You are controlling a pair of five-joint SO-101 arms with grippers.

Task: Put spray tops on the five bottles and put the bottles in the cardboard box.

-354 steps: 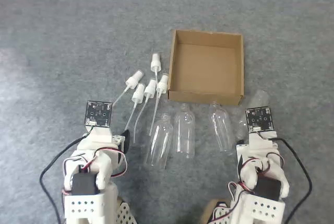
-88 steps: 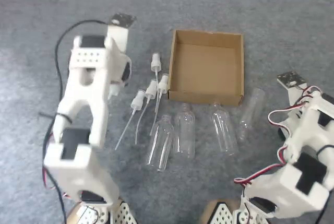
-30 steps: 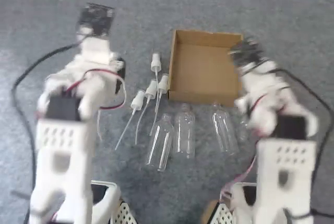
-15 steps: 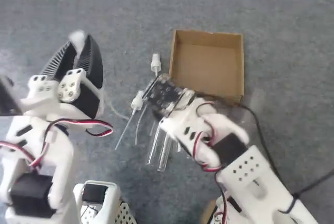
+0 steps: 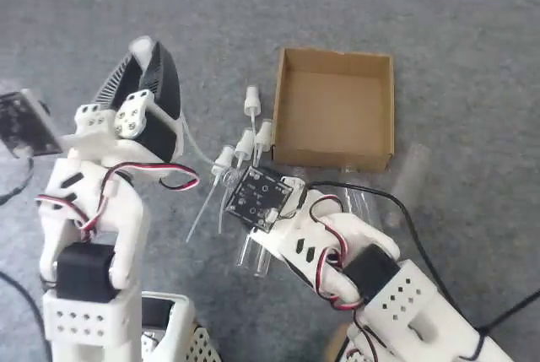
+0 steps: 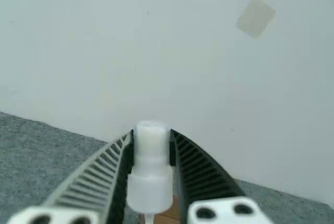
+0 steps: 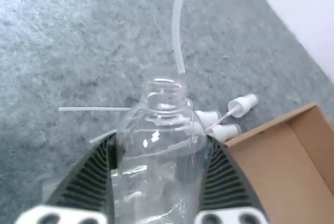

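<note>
Above the grey carpeted surface (image 5: 472, 58), beside the brown cardboard box (image 5: 336, 105), the right tool (image 7: 159, 141) clasps a clear plastic bottle (image 7: 156, 125), neck aimed at the left tool (image 6: 151, 135). That one pinches a white spray top (image 6: 150, 174), and its thin tube (image 7: 177, 20) ends at the neck, perhaps just behind it.

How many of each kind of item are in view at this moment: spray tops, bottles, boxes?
Spray tops: 5 (1 in the left hand, 4 lying on the carpet)
Bottles: at least 3 (1 in the right hand; the right arm may cover more)
Cardboard box: 1
Total: at least 9
</note>
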